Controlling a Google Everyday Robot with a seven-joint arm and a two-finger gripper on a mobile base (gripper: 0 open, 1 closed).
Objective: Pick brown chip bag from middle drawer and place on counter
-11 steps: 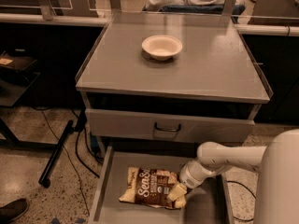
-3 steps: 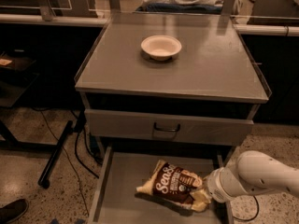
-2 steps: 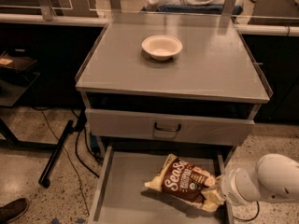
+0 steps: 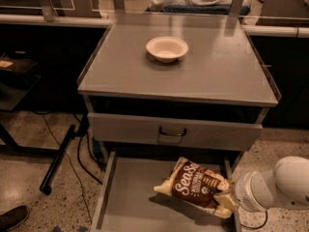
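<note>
Task part done: brown chip bag (image 4: 195,185) pinched at right end between jaws of gripper (image 4: 226,202), at near right of open middle drawer (image 4: 130,202). Held raised over drawer floor, judging by shadow beneath. Left to do: lift, carry to table (image 4: 217,76), release near bowl (image 4: 167,48). Long axis left to right, right end nearer; lettering up.

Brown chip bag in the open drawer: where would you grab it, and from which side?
Probably the flat cream end on its right, approached from the right side of the middle drawer. The brown chip bag is puffy in the middle, while that crimped end is thin enough to pinch. The hand sits at that end, shut on it, the bag tilted above the drawer floor.
</note>
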